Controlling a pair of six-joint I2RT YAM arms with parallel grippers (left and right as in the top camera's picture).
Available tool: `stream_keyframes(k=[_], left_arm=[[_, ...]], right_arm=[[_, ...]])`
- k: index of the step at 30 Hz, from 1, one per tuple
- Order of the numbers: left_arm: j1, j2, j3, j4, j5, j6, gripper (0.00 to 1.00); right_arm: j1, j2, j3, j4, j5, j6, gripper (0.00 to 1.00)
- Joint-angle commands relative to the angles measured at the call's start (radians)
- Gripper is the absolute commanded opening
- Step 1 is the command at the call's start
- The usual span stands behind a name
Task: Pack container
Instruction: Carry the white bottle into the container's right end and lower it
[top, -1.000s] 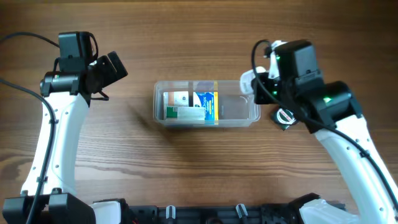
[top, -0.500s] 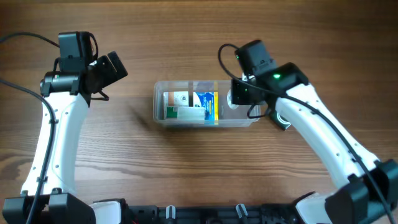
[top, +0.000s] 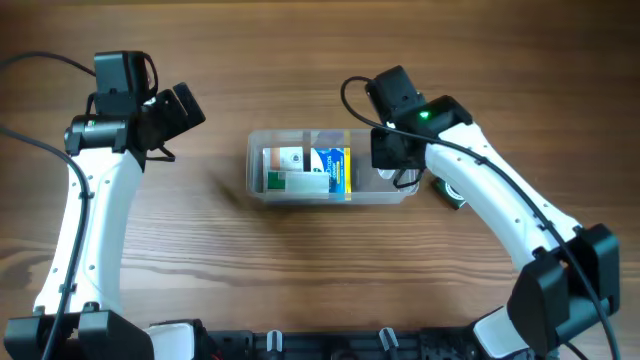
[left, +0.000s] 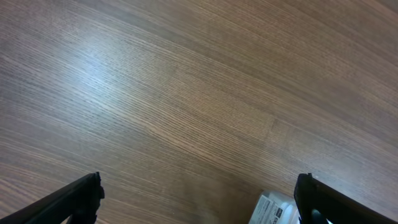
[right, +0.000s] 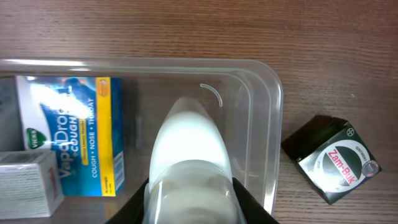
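Well to the left of the container (top: 252, 170), raised over the wooden table (top: 320, 270): left gripper (top: 180, 110), fingers spread wide in the left wrist view (left: 199, 186), nothing between them, wood grain below and part of a white box with a barcode by the right finger. At mid-table, long side running left to right: the container itself, clear plastic with rounded corners and a rim (right: 273, 124), standing open-topped. Inside its left end, a small white box, and just in front of that, touching it, a green-and-white box lying flat. Next to these, toward the container's middle, a blue, white and yellow VapoDrops box (top: 330, 168), label up and readable in the right wrist view (right: 68, 134). Over the container's right end: right gripper (top: 395, 160), pinching a white bottle (right: 186, 149) from both sides (right: 189, 199), narrow end of the bottle aimed toward the container's far wall, body within the rim's outline; contact with the container's floor impossible to tell. Just outside the container's right wall, apart from it, on the wood: a dark green Zam-Buk box (right: 333, 158), turned at an angle, partly hidden under the right arm in the overhead view (top: 452, 192).
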Motion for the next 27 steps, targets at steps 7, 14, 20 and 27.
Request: stream_keyframes(k=[7, 14, 20, 27], left_arm=[[0.004, -0.011, -0.001, 0.003, -0.006, -0.013, 1.00], [0.004, -0.012, -0.001, 0.002, -0.006, -0.013, 1.00], [0.004, -0.012, -0.001, 0.002, -0.006, -0.013, 1.00], [0.004, -0.012, -0.001, 0.002, -0.006, -0.013, 1.00]], right_arm=[[-0.002, 0.035, 0.007, 0.003, 0.079, 0.031, 0.19], [-0.002, 0.039, -0.042, 0.033, 0.079, 0.043, 0.19], [-0.002, 0.039, -0.042, 0.033, 0.079, 0.044, 0.19], [-0.002, 0.039, -0.042, 0.037, 0.079, 0.044, 0.19]])
